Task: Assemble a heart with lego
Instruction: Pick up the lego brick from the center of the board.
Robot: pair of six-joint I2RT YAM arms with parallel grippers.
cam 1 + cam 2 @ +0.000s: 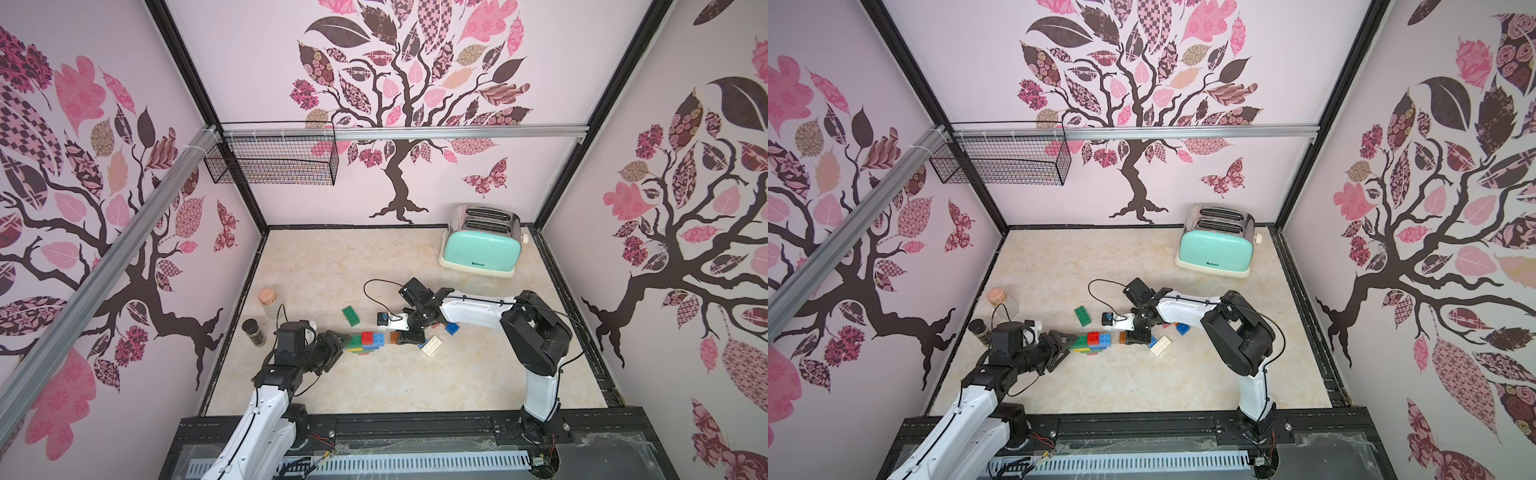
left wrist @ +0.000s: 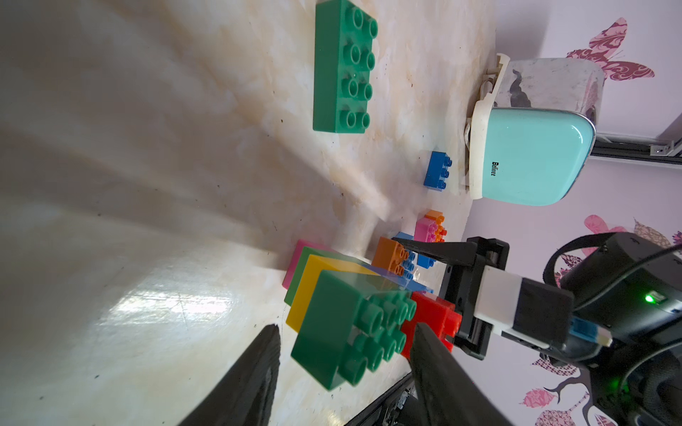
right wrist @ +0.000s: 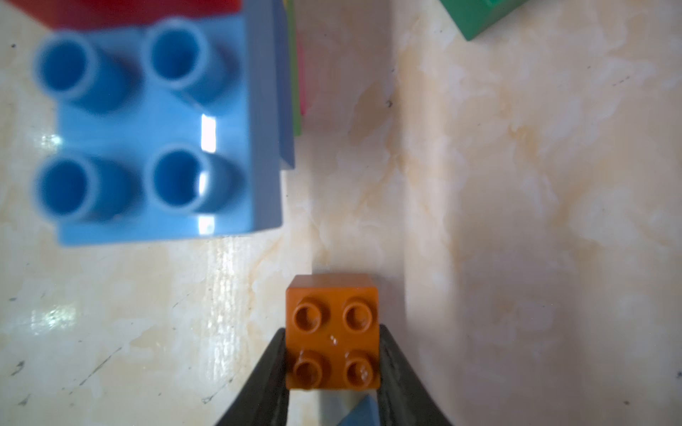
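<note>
Pinch on orange-brown brick [image 3: 332, 324] by right claw [image 3: 333, 363]: narrow, flat against both sides, low over surface [image 1: 374, 257], just beside blue end of stack [image 1: 365, 343]. Left claw [image 2: 347, 328] half-wide, straddling green end of stack, no clear squeeze. Raise above stud height, square up over stack, press straight down; brace green end first. Open room from stack toward robot bases; white brick [image 1: 432, 345] and blue brick [image 1: 452, 329] near, past right claw; long green brick [image 1: 351, 315] beyond stack; surface edges well apart.

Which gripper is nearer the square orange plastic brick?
Right. The right gripper is shut on the orange brick; the left gripper sits at the far end of the multicoloured brick stack.
</note>
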